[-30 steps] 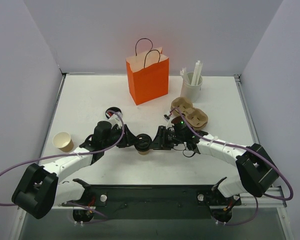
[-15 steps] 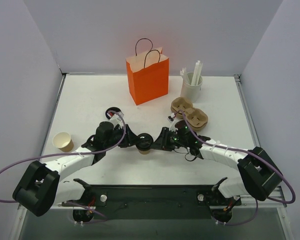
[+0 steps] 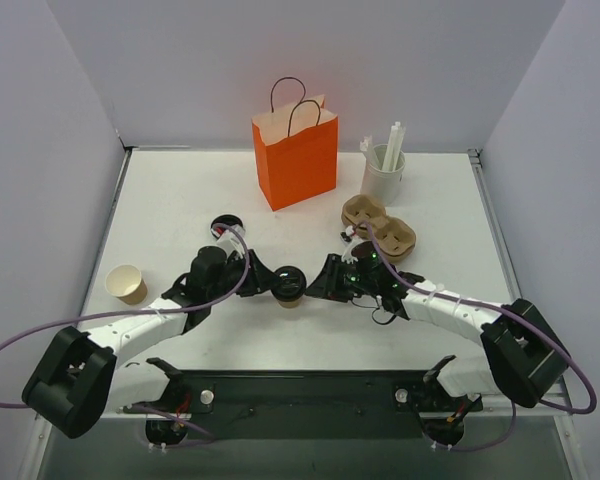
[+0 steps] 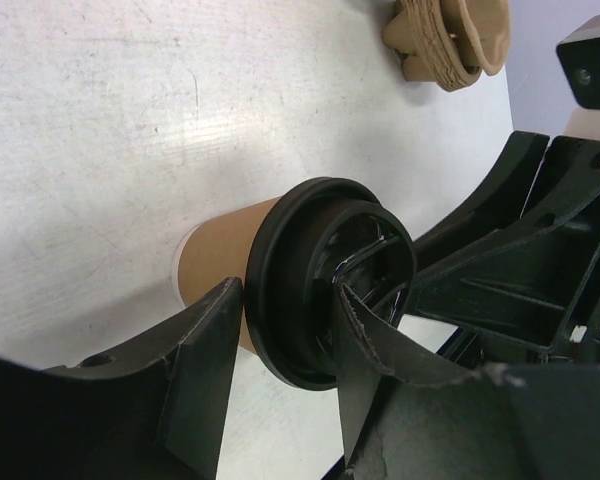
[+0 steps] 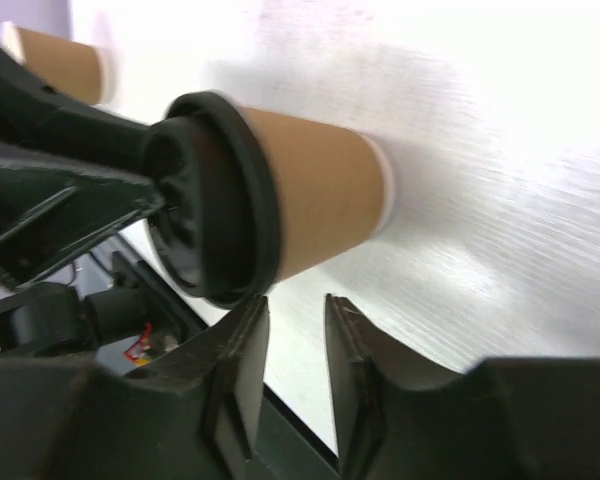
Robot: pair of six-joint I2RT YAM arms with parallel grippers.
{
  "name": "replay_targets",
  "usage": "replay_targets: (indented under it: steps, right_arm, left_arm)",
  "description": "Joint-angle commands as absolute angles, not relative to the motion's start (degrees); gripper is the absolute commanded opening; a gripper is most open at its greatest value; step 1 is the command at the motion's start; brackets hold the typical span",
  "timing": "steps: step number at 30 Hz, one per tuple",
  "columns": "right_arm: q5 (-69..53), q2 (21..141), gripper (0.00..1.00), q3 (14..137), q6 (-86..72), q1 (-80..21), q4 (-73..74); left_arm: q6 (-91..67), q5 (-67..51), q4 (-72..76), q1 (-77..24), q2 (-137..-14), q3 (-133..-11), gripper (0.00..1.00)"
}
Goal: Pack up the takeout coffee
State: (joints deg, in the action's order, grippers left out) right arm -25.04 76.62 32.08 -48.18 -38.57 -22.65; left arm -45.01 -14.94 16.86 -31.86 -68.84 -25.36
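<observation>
Tabletop centre: left gripper clamps takeout coffee at lid; right gripper, empty, barely parted, has backed off toward 3 o'clock; bagging likely next.

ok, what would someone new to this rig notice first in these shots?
The small tan kraft paper cup with a round black plastic lid, standing mid-table, with the left gripper at its lid and the right gripper close beside it, jaws nearly together and empty. Next, the bright orange paper bag with black cord handles, upright at the back of the table.
</observation>
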Motion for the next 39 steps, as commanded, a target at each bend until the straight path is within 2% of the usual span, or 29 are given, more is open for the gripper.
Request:
replay_targets:
  steps: [1,4,5,9,15,22,26,39]
  right_arm:
    - [-20.56,71.29,0.34,36.38,-42.90,-37.88,-9.24]
    - [-21.44,69.17,0.43,39.81,-41.23,-37.97,-5.72]
    - [-21.62,69.08,0.44,41.82,-40.18,-37.79,-3.97]
    - [-23.03,71.18,0.57,45.43,-38.15,-37.88,-1.59]
    - [-23.73,74.79,0.58,48.42,-35.86,-38.85,-0.27]
    - [-19.43,79.71,0.59,54.66,-36.04,-41.13,2.55]
    - [-17.76,82.87,0.62,57.21,-36.47,-41.75,3.16]
    - [-17.75,91.67,0.61,65.39,-31.20,-41.48,7.47]
  left_arm:
    - [-42.45,-13.79,0.09,-32.34,-64.88,-26.36,0.53]
    - [-43.06,-15.82,-2.55,-32.34,-62.59,-29.79,0.59]
    - [-43.15,-16.69,-3.07,-32.34,-62.32,-30.66,0.64]
    - [-42.63,-18.19,-4.39,-32.43,-62.49,-34.80,0.71]
    - [-39.91,-16.88,-8.17,-32.43,-64.42,-39.54,0.73]
    - [-36.92,-9.07,-14.76,-32.26,-62.41,-41.31,0.72]
    - [-36.39,-8.09,-15.38,-32.08,-62.75,-40.69,0.69]
    - [-36.56,-7.12,-14.06,-31.03,-65.57,-40.69,0.63]
